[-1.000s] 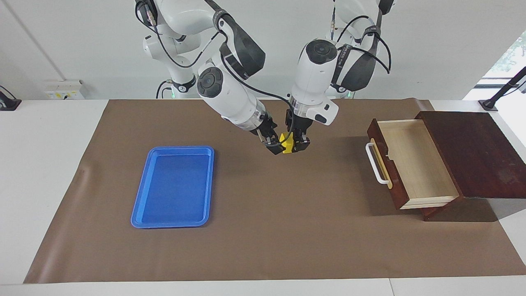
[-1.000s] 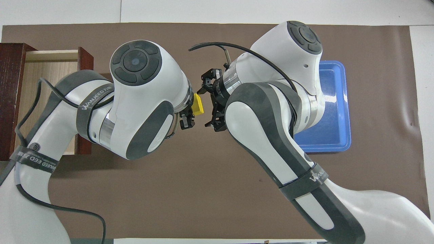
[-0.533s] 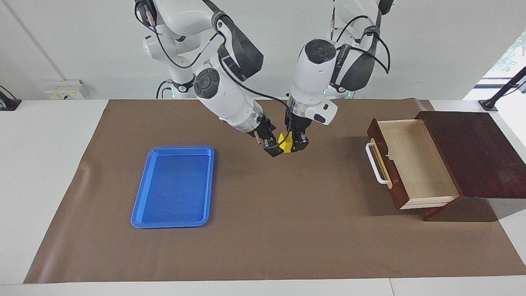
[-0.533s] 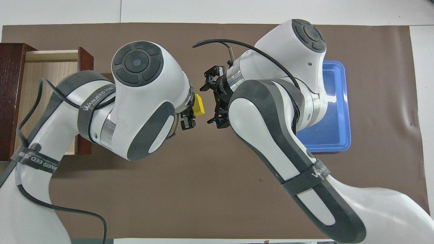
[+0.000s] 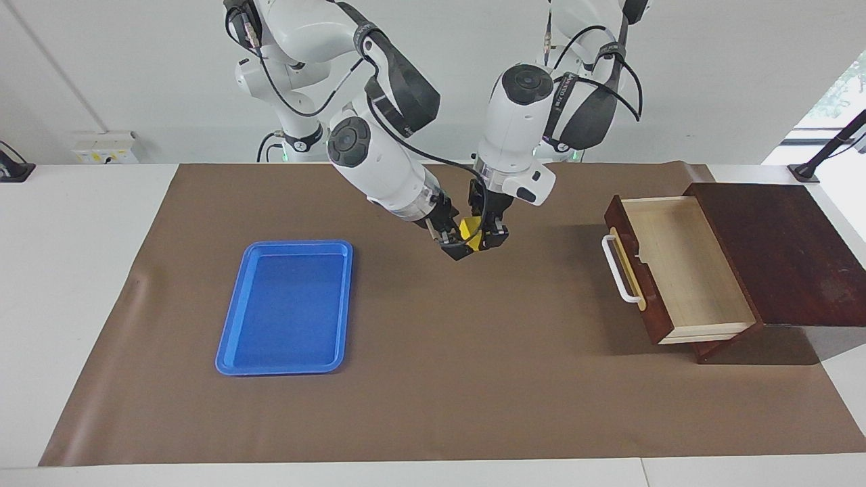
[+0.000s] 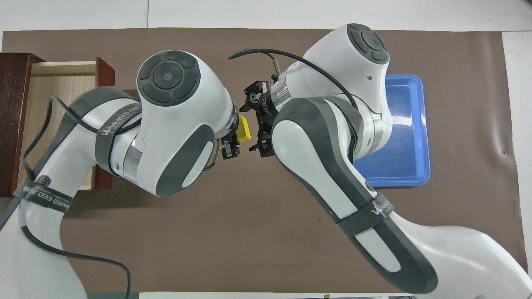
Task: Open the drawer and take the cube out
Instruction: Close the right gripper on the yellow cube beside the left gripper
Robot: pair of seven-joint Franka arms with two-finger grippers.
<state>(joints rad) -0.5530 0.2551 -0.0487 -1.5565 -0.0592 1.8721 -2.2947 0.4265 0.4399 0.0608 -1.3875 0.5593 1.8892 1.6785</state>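
At mid-frame above the brown mat, the left gripper [image 5: 488, 238] clamps the small yellow cube [image 5: 469, 230]; the spread-open right gripper [image 5: 452, 245] flanks it, empty. The handover seems underway, and next calls for closing.

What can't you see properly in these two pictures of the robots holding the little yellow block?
- Overhead view: most of the open drawer is hidden under the left arm.
- Overhead view: part of the blue tray is covered by the right arm.
- Facing view: part of the cube sits behind the left gripper and the right gripper.
- Both views: whether the right gripper actually touches the cube cannot be told.
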